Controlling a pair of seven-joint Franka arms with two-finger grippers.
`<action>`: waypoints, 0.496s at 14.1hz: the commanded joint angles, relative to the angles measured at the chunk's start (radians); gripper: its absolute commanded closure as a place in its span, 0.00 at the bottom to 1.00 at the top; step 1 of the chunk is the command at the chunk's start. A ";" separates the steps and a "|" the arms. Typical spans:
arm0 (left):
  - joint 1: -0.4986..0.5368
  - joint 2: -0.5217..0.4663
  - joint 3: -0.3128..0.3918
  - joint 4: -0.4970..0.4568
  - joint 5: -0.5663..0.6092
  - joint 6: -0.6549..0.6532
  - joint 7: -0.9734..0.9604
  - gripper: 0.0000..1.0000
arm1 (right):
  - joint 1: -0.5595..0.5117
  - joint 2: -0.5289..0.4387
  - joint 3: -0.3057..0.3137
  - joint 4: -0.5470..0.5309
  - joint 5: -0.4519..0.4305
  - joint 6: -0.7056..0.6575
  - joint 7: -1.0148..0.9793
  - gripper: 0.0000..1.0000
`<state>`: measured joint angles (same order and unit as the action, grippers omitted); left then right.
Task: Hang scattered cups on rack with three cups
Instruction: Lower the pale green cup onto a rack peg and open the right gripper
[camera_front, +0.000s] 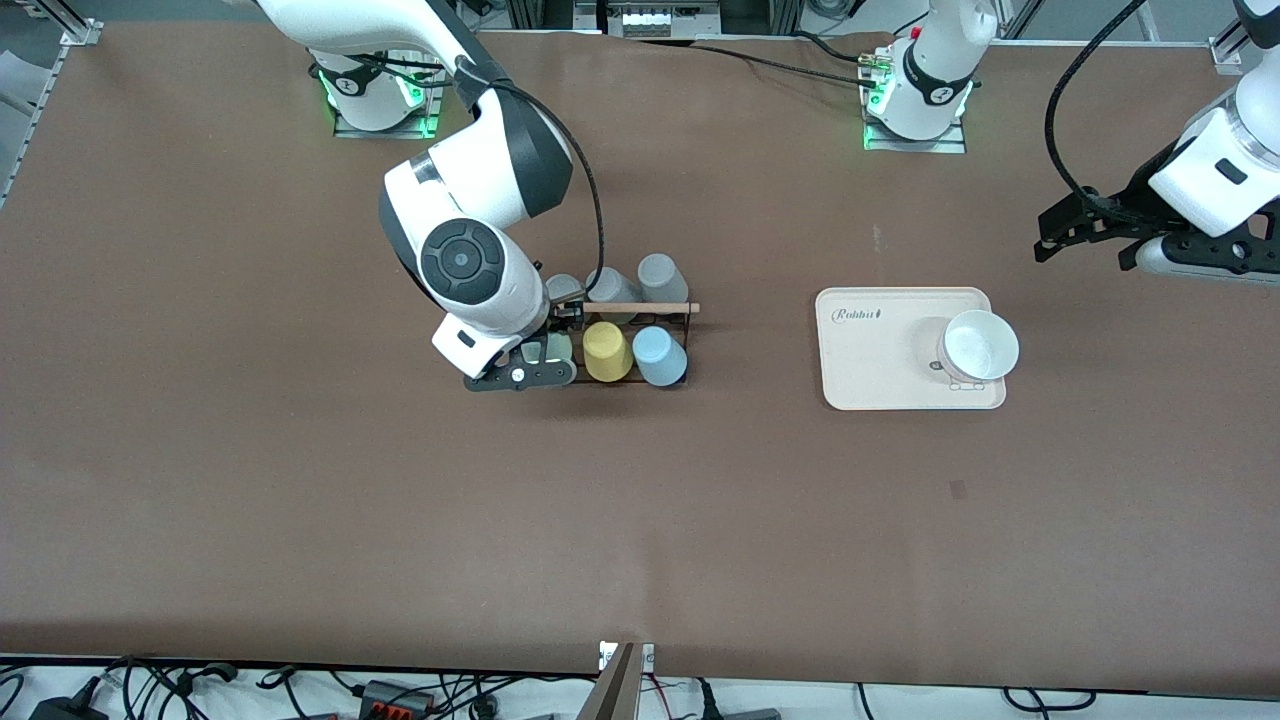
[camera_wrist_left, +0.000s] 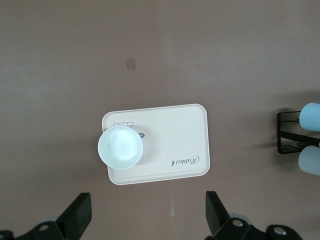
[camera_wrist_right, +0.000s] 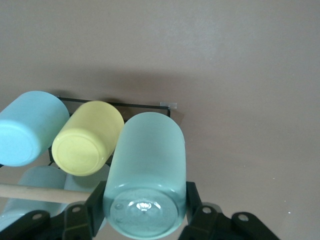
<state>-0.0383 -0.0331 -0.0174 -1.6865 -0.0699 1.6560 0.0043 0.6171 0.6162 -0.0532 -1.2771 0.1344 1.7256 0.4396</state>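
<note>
Front view, rack: the black wire rack (camera_front: 640, 340) stands on the tabletop (camera_front: 300, 500) toward the right arm's end, with a wooden rod (camera_front: 640, 307) across its top.
Front view, cups on rack: yellow cup (camera_front: 606, 351) and blue cup (camera_front: 660, 356) sit side by side on the row nearer the camera; grey cups (camera_front: 660, 277) sit on the farther row.
Front view, right gripper: the right gripper (camera_front: 545, 362) is at the rack's end, just beside the yellow cup, clamped on the mint cup (camera_front: 558, 349), which is mostly hidden by the arm.
Front view, left gripper: the left gripper (camera_front: 1050, 235) waits in the air over bare tabletop at the left arm's end, fingers spread.
Front view, tray: a cream tray (camera_front: 880, 350) lies well apart from the rack; a white bowl (camera_front: 980, 345) stands on it.
Left wrist view, left gripper: the fingers (camera_wrist_left: 80, 215) stand wide apart with nothing between them.
Left wrist view, surroundings: tray (camera_wrist_left: 175, 145), bowl (camera_wrist_left: 120, 147), and one end of the rack (camera_wrist_left: 285, 132) with two pale cups.
Right wrist view, right gripper: the fingers (camera_wrist_right: 95, 210) press both sides of the mint cup (camera_wrist_right: 147, 175) near its base.
Right wrist view, neighbours: yellow cup (camera_wrist_right: 87, 137) just beside the mint cup, blue cup (camera_wrist_right: 30, 127) past it, rod (camera_wrist_right: 45, 193) crossing below; whether the mint cup sits on a peg cannot be told.
</note>
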 joint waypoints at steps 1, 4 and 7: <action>0.000 0.009 -0.003 0.027 -0.001 -0.022 -0.006 0.00 | 0.004 0.017 0.000 0.033 0.014 -0.020 0.021 0.70; 0.000 0.009 -0.003 0.027 -0.001 -0.022 -0.006 0.00 | 0.003 0.014 0.000 0.033 0.030 -0.021 0.021 0.70; 0.000 0.009 -0.003 0.027 -0.001 -0.022 -0.006 0.00 | 0.003 0.023 -0.002 0.028 0.039 -0.021 0.018 0.70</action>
<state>-0.0383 -0.0331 -0.0174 -1.6865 -0.0699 1.6560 0.0043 0.6192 0.6225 -0.0542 -1.2747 0.1537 1.7228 0.4445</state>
